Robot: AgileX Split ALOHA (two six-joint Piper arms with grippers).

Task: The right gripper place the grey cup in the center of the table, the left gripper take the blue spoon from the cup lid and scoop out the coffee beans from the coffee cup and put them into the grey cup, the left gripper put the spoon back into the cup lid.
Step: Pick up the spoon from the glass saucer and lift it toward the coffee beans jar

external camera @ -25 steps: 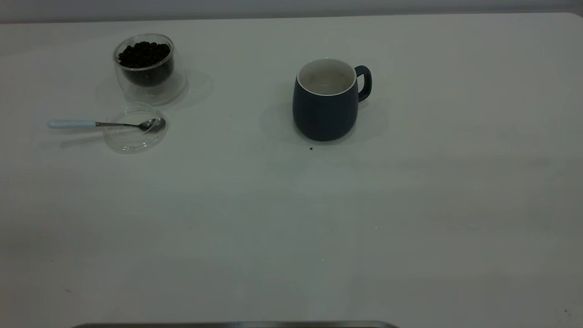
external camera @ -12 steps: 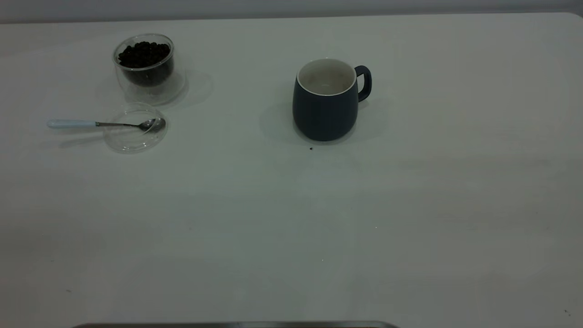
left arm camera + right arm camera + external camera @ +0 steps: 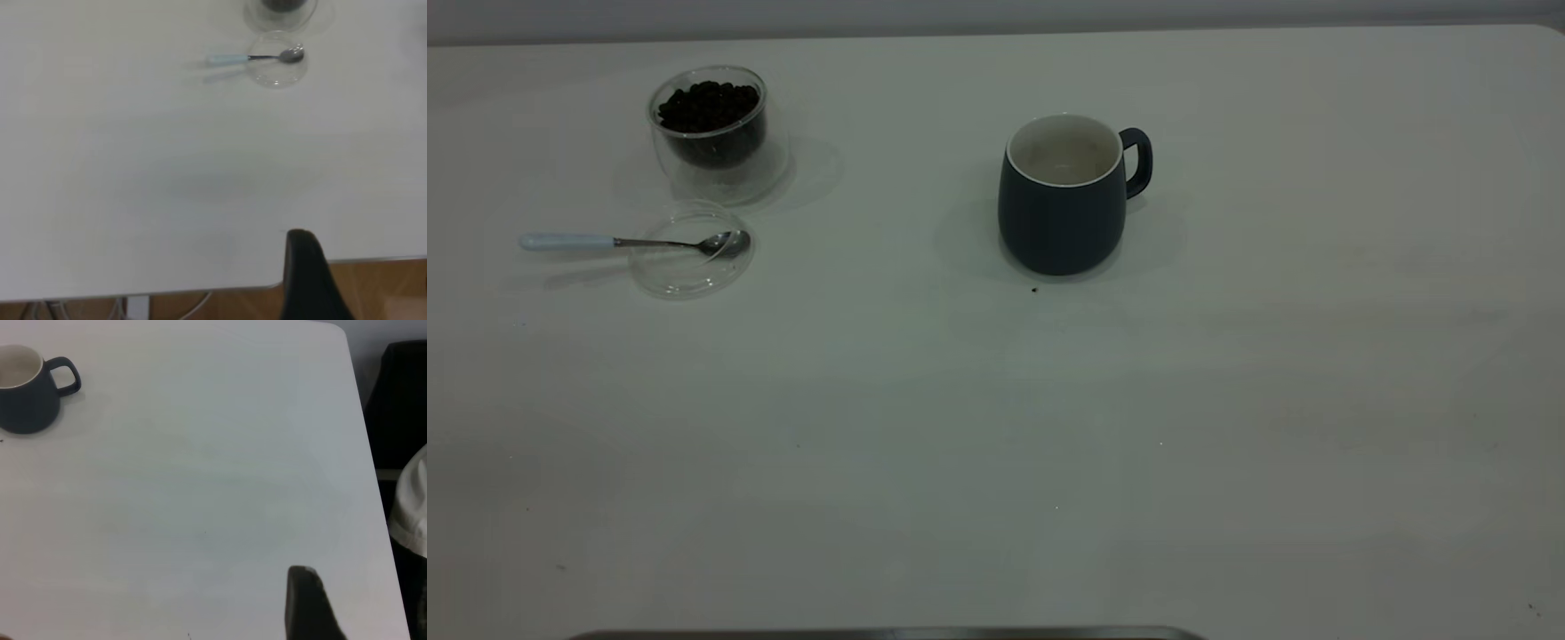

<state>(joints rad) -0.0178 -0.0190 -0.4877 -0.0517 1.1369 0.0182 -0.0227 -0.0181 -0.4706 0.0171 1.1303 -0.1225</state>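
Standing upright one grey cup (image 3: 1062,209), one coffee cup (image 3: 711,129), one blue spoon (image 3: 627,242) across one cup lid (image 3: 691,262), tool states unclear.

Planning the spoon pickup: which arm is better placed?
Left. The blue spoon lies across the cup lid on the table's left side, in the left wrist view; the right wrist view shows only the grey cup.

Left hand (image 3: 308,277): only one dark finger tip visible in left wrist view, rest cut off by picture edge; open or closed, cannot tell. Right hand (image 3: 308,603): same in right wrist view. Neither arm visible in exterior view. Glass cup (image 3: 287,7) cut by picture edge in left wrist view. Mug (image 3: 25,390) clipped at edge in right wrist view. Mug contents unclear.
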